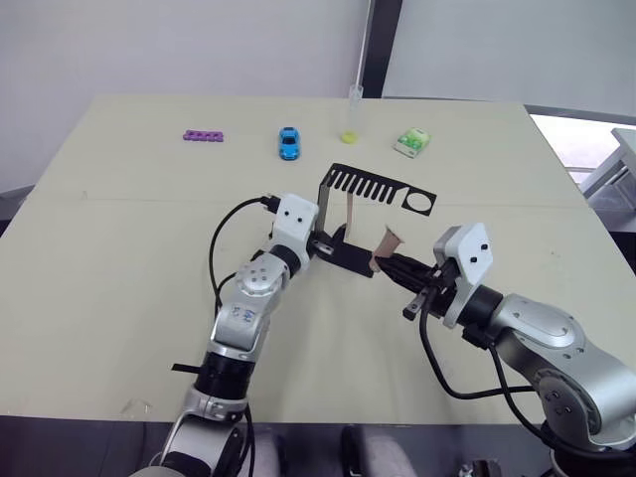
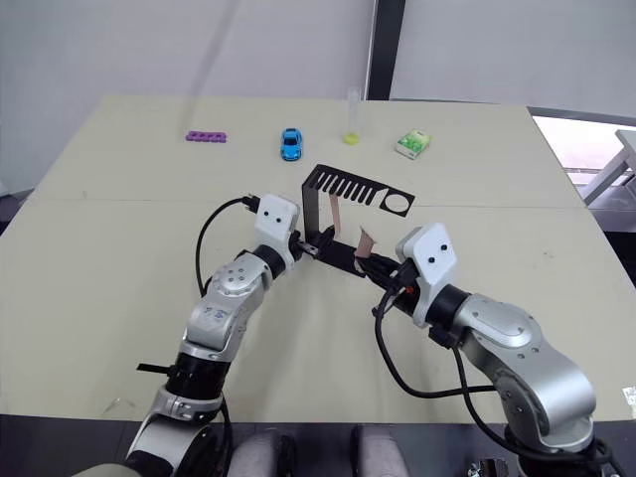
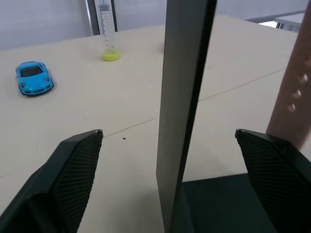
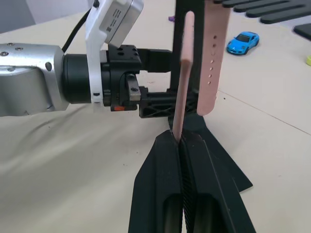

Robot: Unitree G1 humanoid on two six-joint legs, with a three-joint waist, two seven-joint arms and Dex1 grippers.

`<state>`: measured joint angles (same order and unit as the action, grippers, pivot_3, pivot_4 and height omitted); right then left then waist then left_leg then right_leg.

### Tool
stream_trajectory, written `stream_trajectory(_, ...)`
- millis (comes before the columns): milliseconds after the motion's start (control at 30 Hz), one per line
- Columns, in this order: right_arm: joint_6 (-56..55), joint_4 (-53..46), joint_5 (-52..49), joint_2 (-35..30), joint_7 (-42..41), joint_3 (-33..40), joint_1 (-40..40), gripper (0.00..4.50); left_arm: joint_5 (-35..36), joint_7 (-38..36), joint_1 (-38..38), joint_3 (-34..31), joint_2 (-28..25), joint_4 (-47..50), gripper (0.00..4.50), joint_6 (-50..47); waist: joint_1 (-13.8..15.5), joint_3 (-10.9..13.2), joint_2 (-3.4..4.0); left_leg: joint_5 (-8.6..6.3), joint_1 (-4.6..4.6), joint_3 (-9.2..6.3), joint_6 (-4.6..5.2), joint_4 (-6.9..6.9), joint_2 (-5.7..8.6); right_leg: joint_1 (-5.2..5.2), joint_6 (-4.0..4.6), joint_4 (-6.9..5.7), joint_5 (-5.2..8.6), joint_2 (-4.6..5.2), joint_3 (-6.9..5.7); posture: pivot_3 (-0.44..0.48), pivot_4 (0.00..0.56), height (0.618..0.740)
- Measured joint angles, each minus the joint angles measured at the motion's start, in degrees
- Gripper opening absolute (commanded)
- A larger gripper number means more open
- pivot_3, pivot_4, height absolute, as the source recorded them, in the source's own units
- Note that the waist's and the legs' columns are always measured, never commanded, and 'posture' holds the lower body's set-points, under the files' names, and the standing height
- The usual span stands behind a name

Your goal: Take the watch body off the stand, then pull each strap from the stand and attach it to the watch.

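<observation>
Seen from the head camera's left eye, the black bent sheet-metal stand [image 1: 350, 224] is set near the middle of the pale table [image 1: 119, 278], its slotted comb arm reaching toward the robot's right and ending in a round hole. The left gripper [image 1: 320, 244] is placed at the foot of the stand's upright, while the right gripper [image 1: 390, 266] is stretched in from the right with a pale pink-tan strap [image 1: 389, 243] pinched at its tip, just beside the stand's flat base. A second pink-tan strap [image 1: 350, 211] is seen hanging upright under the comb arm. In the left wrist view, the left gripper's ribbed fingers [image 3: 73, 170] are spread wide to either side of the stand's dark upright, which is not clamped; the hanging strap's holed edge is caught at one side, and a blue toy car [image 3: 33, 77] and a yellow-based tube [image 3: 108, 30] are left far behind. In the right wrist view, the right gripper's fingers are pressed together on the lower end of the held strap, whose long axis rises straight away from the fingertips, close in front of the hanging strap. The watch body cannot be made out, so the coming join is judged to turn on where it lies.
</observation>
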<state>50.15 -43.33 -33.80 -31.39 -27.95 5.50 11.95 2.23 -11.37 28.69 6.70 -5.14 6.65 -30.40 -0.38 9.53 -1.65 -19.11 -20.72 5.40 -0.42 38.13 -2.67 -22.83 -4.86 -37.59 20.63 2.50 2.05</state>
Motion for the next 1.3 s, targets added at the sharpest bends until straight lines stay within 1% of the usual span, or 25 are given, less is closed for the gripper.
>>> stream_trajectory(100, -0.3, 1.0, -1.6, -2.6, -2.9, 0.5, -0.5, 0.0, 2.9, -4.2, -1.5, -1.6, -4.6, 4.8, 4.45, -4.0, -0.1, 0.0, 0.0, 0.0, 0.0, -0.01, 0.0, -0.02, -0.01, 0.0, 0.0, 0.0, 0.0, 0.0, 0.0, 0.0, 0.15, 0.74)
stream_trajectory(167, -0.6, 1.8, -2.3, -3.8, -4.1, 1.5, -0.9, 0.0, 5.1, -7.0, -2.5, -3.9, -7.9, 7.3, 4.45, -6.2, -0.2, 0.0, 0.01, 0.0, 0.01, -0.03, 0.0, -0.02, -0.01, 0.0, 0.0, 0.0, 0.0, 0.01, -0.01, 0.0, 0.15, 0.74)
stream_trajectory(267, -0.9, 3.3, -4.3, -4.7, -5.7, 2.3, -0.6, 0.0, 10.5, -13.7, -4.1, -6.8, -13.2, 9.4, 4.45, -8.4, -0.3, 0.0, 0.01, 0.0, 0.01, -0.03, 0.0, -0.02, -0.01, 0.01, 0.01, 0.0, 0.0, 0.02, -0.01, 0.0, 0.15, 0.74)
stream_trajectory(300, -0.9, 3.9, -5.6, -5.0, -6.5, 2.6, -0.1, 0.0, 14.1, -17.6, -4.7, -8.8, -15.4, 9.4, 4.45, -9.5, -0.5, 0.0, 0.02, 0.0, 0.01, -0.03, -0.01, -0.02, -0.02, 0.01, 0.02, -0.01, 0.01, 0.02, -0.02, 0.0, 0.15, 0.74)
stream_trajectory(433, -0.6, 6.6, -10.8, -5.8, -9.4, 4.1, 1.5, 0.0, 26.9, -28.6, -3.3, -14.3, -19.9, 8.1, 4.45, -15.3, -0.8, 0.0, 0.03, 0.0, -0.01, -0.12, -0.01, -0.01, 0.0, 0.05, 0.03, 0.03, 0.01, 0.06, -0.1, 0.0, 0.15, 0.74)
stream_trajectory(500, 0.5, 7.8, -14.7, -5.8, -10.8, 4.3, 2.7, 0.0, 31.9, -34.0, -1.5, -14.7, -21.7, 7.9, 4.45, -17.7, -0.8, 0.0, 0.02, 0.0, -0.02, -0.15, 0.0, -0.01, 0.01, 0.08, 0.03, 0.07, 0.01, 0.07, -0.13, 0.0, 0.15, 0.74)
stream_trajectory(567, 1.7, 9.3, -18.6, -6.7, -12.6, 4.4, 4.0, 0.0, 36.3, -39.6, 0.4, -13.7, -22.9, 7.9, 4.45, -19.1, -1.0, 0.0, 0.03, -0.01, -0.03, -0.15, 0.02, -0.01, 0.03, 0.11, 0.02, 0.09, 0.01, 0.09, -0.14, 0.0, 0.15, 0.74)
stream_trajectory(600, 2.2, 10.0, -19.9, -7.0, -13.1, 4.4, 4.5, 0.0, 37.5, -41.1, 0.9, -13.0, -22.9, 7.9, 4.45, -19.6, -1.1, 0.0, 0.03, -0.02, -0.02, -0.16, 0.04, -0.01, 0.03, 0.14, 0.02, 0.1, 0.01, 0.1, -0.13, 0.0, 0.15, 0.74)
stream_trajectory(633, 2.8, 10.5, -21.4, -7.5, -13.7, 4.4, 5.0, 0.0, 38.8, -42.5, 1.4, -12.2, -22.7, 7.6, 4.22, -19.9, -1.2, 0.0, 0.03, -0.02, -0.02, -0.15, 0.04, -0.01, 0.03, 0.14, 0.02, 0.12, 0.01, 0.1, -0.13, 0.0, 0.15, 0.74)
stream_trajectory(700, 3.9, 11.4, -24.2, -7.9, -14.5, 4.4, 6.1, 0.0, 40.6, -44.4, 2.4, -11.1, -21.9, 6.3, 3.59, -20.3, -1.2, 0.0, 0.03, -0.02, -0.01, -0.17, 0.04, -0.01, 0.02, 0.14, 0.02, 0.13, 0.01, 0.09, -0.13, 0.0, 0.15, 0.74)
stream_trajectory(733, 4.3, 12.0, -25.4, -7.9, -14.6, 4.4, 6.6, 0.0, 41.0, -44.8, 2.7, -10.6, -21.4, 5.7, 3.18, -20.3, -1.3, 0.0, 0.03, -0.02, 0.0, -0.17, 0.04, -0.01, 0.01, 0.14, 0.02, 0.12, 0.01, 0.08, -0.12, 0.0, 0.15, 0.74)
stream_trajectory(933, 6.2, 12.7, -29.1, -8.4, -14.6, 3.4, 8.0, 0.0, 43.6, -43.4, 4.6, -8.0, -16.0, 3.9, 3.18, -21.7, -1.2, 0.0, 0.04, -0.03, -0.02, -0.17, 0.05, -0.01, 0.01, 0.13, 0.01, 0.15, 0.01, 0.08, -0.1, 0.0, 0.15, 0.74)
stream_trajectory(1067, 6.5, 13.2, -30.0, -8.4, -14.6, 2.3, 8.6, 0.0, 43.9, -41.9, 4.8, -6.2, -13.3, 3.9, 3.18, -22.0, -1.3, 0.0, 0.04, -0.02, -0.02, -0.17, 0.04, 0.0, 0.01, 0.13, 0.01, 0.14, 0.0, 0.07, -0.1, 0.0, 0.15, 0.74)
stream_trajectory(1167, 6.5, 13.4, -30.4, -8.4, -14.6, 1.8, 8.8, 0.0, 44.9, -40.6, 5.9, -6.1, -11.8, 3.7, 3.18, -22.5, -1.2, 0.0, 0.04, -0.02, -0.02, -0.18, 0.04, 0.0, 0.01, 0.13, 0.01, 0.14, 0.0, 0.07, -0.1, 0.0, 0.15, 0.74)
stream_trajectory(1233, 6.5, 13.4, -30.4, -8.4, -14.5, 1.7, 9.2, 0.0, 45.5, -40.0, 6.9, -6.1, -11.1, 3.7, 2.61, -22.7, -1.2, 0.0, 0.04, -0.02, -0.02, -0.18, 0.04, 0.0, 0.01, 0.13, 0.01, 0.14, 0.0, 0.07, -0.1, 0.0, 0.15, 0.74)
stream_trajectory(1267, 6.5, 13.4, -30.4, -8.4, -14.5, 1.7, 9.3, 0.0, 45.8, -40.0, 7.0, -6.1, -11.0, 3.7, 2.25, -22.7, -1.3, 0.0, 0.04, -0.02, -0.01, -0.18, 0.04, -0.01, 0.01, 0.13, 0.01, 0.15, 0.0, 0.07, -0.1, 0.0, 0.15, 0.74)
stream_trajectory(1300, 6.5, 13.4, -30.4, -8.4, -14.5, 1.7, 9.3, 0.0, 45.9, -39.9, 7.0, -6.1, -11.0, 3.6, 1.8, -22.8, -1.3, 0.0, 0.04, -0.02, -0.02, -0.18, 0.04, -0.01, 0.0, 0.12, 0.01, 0.15, 0.0, 0.07, -0.1, 0.0, 0.15, 0.74)
